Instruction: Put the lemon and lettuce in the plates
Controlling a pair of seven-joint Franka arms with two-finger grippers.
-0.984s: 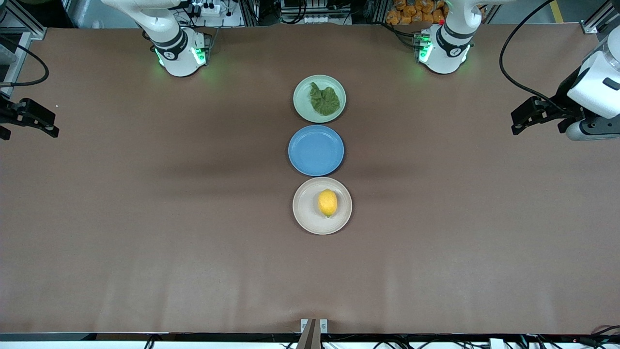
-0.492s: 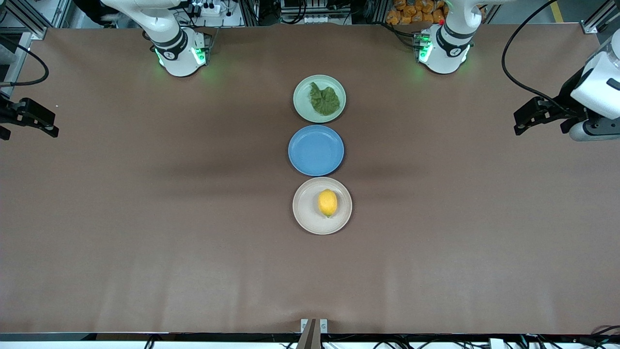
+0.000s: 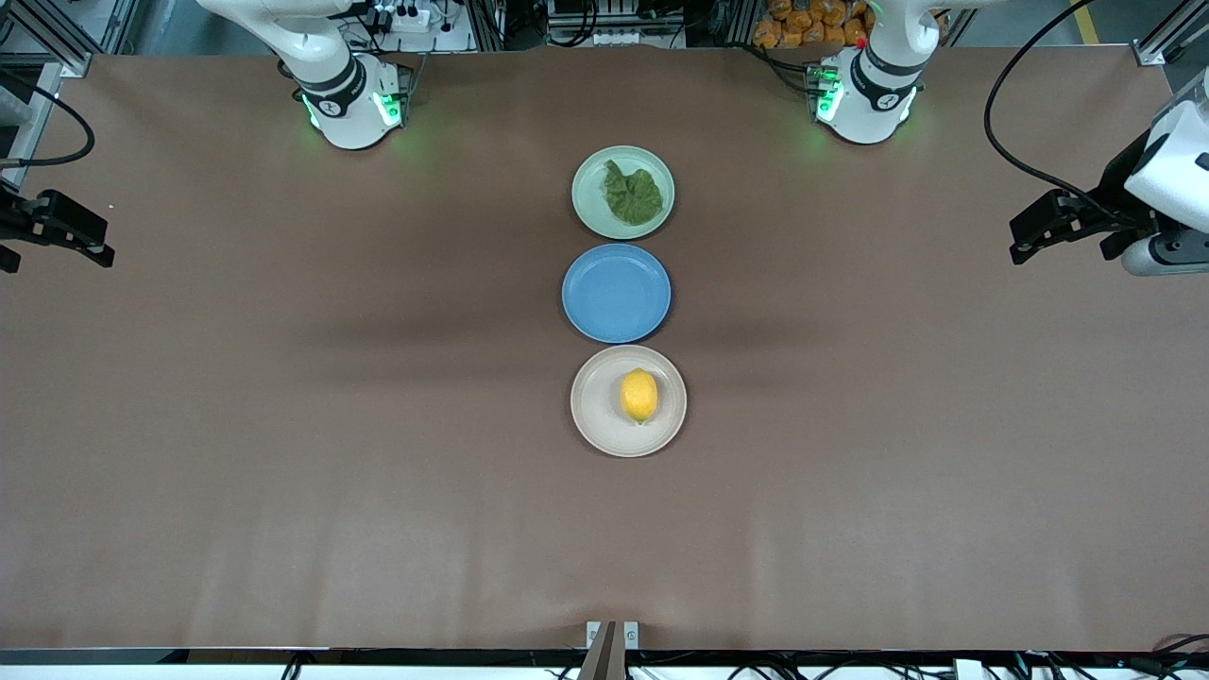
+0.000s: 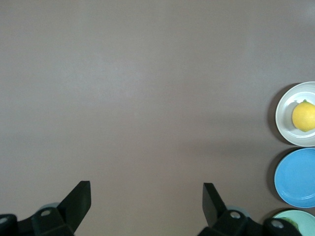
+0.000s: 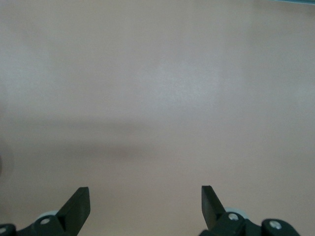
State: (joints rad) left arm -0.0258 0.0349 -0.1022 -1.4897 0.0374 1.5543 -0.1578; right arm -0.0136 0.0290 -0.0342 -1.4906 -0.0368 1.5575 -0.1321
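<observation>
- Three plates are lined up mid-table: the mint plate [image 3: 586, 203] farthest from the front camera, the blue plate [image 3: 616, 293] in the middle, the beige plate [image 3: 595, 416] nearest.
- The lettuce [image 3: 633, 195] is seen lying flat in the mint plate; the lemon [image 3: 639, 395] is seen resting in the beige plate, a little toward the left arm's end of it. Both task things are judged to be already placed.
- The left gripper [image 3: 1022, 244] is held over bare table at the left arm's end, well apart from the plates; its fingers [image 4: 78, 199] are spread wide with nothing between them.
- The right gripper [image 3: 90, 247] is held over bare table at the right arm's end; its fingers [image 5: 78, 202] are likewise parted and empty.
- The lemon is judged light, firm and smooth, and prone to rolling; were it to be regrasped, it would best be pinched across its short middle, not at the pointed ends.
- The lettuce is judged very light, soft and floppy, easily torn; it would best be taken at a raised fold near its edge, with a gentle closing.
- The plates are judged rigid and liable to slide if nudged.
</observation>
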